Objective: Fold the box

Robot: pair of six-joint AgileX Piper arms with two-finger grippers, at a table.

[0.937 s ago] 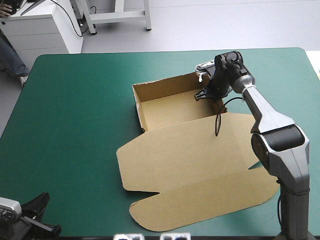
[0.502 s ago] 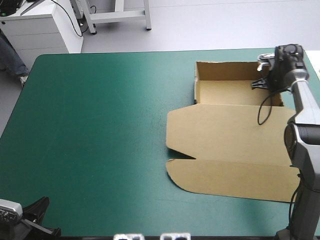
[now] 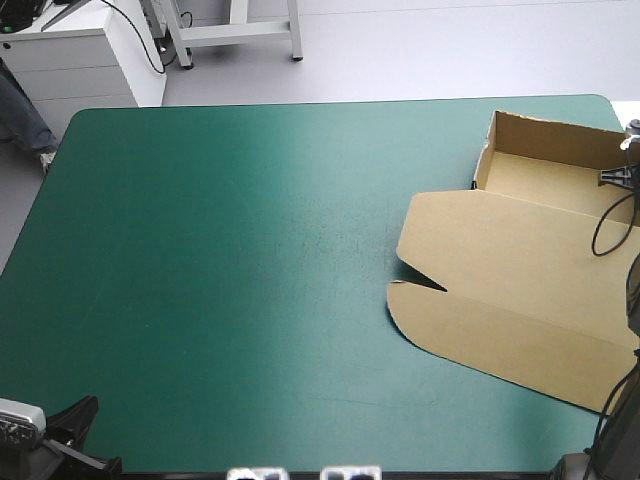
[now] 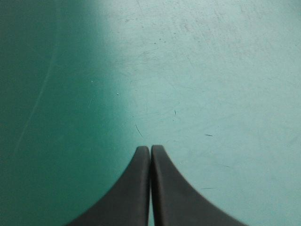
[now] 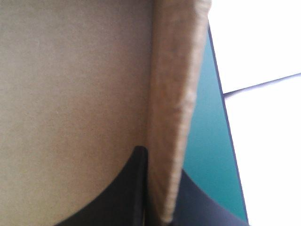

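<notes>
box (image 3: 520,270): brown board, at the right side of the high view. The open tray with raised walls sits at upper right, near the table's far right corner. The lid lies flat toward lower right, with a notch in its edge facing the centre.
right gripper (image 3: 610,178): at the right edge of the high view, at the tray's right-hand wall. In the wrist view the black fingers (image 5: 134,188) are clamped on that wall of the box (image 5: 174,117), one on each face.
left gripper (image 3: 78,425): in the lower left corner of the high view, well apart from the box. The tips meet in one arch (image 4: 150,149) and hold nothing.
table (image 3: 220,250): teal-green cover, bare under the left gripper.
</notes>
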